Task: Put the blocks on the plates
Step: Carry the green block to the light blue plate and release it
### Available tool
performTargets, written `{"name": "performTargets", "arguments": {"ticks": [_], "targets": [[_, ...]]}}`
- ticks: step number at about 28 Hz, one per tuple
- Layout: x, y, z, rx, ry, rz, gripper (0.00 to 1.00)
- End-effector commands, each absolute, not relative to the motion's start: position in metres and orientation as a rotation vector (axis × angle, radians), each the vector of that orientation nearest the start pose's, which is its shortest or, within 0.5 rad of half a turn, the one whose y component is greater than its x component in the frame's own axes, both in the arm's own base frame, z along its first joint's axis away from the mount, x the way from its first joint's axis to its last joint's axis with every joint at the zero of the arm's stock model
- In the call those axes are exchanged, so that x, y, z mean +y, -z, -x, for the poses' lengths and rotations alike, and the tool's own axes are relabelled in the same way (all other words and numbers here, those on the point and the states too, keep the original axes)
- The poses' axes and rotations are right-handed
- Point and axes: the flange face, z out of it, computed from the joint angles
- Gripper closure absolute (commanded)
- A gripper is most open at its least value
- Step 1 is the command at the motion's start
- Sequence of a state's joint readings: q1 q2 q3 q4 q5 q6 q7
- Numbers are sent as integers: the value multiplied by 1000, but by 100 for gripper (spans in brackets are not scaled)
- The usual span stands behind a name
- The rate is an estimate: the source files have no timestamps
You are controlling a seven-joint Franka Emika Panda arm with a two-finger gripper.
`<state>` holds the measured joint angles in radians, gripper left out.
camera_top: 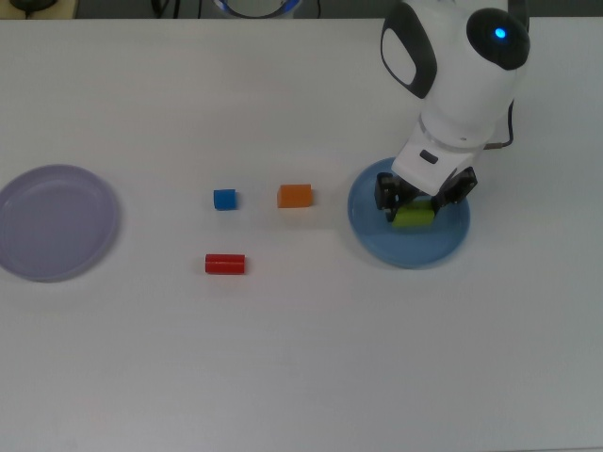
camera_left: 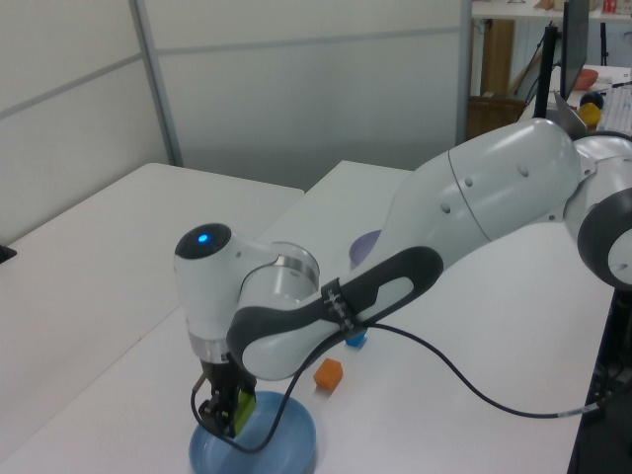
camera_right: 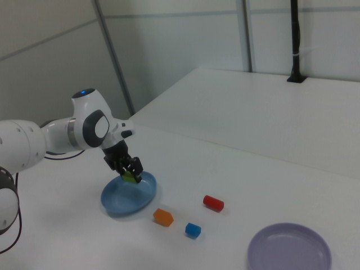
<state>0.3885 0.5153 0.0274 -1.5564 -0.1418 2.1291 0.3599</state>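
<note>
My gripper (camera_top: 415, 213) (camera_left: 228, 419) (camera_right: 130, 173) is shut on the lime-green brick (camera_top: 413, 217) (camera_left: 243, 410) (camera_right: 130, 178) and holds it just over the blue plate (camera_top: 377, 235) (camera_left: 281, 449) (camera_right: 121, 199). The orange brick (camera_top: 295, 195) (camera_left: 328, 373) (camera_right: 163, 217), the blue cube (camera_top: 224, 199) (camera_right: 193, 229) and the red cylinder (camera_top: 225, 264) (camera_right: 213, 202) lie on the white table between the plates. The lavender plate (camera_top: 57, 222) (camera_right: 289, 250) sits at the top view's far left with nothing on it. In the left view my arm hides most of the lavender plate and the red cylinder.
A black cable (camera_left: 464, 370) loops from my arm down over the table in the left view. A black post (camera_right: 294, 42) stands at the far table edge in the right view. Wall panels run behind the table.
</note>
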Motion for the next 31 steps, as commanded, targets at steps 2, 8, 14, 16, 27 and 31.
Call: {"name": "performTargets", "arguments": {"ticks": [2, 8, 14, 16, 27, 31], "targets": [[276, -338, -640, -214, 126, 3248, 51], [276, -339, -640, -228, 128, 3251, 0], [268, -350, -639, -211, 110, 3264, 0], [262, -361, -638, -201, 99, 3271, 0], [135, -398, -617, -408, -35, 3169, 0], [98, -386, -616, -558, -88, 3141, 0]]}}
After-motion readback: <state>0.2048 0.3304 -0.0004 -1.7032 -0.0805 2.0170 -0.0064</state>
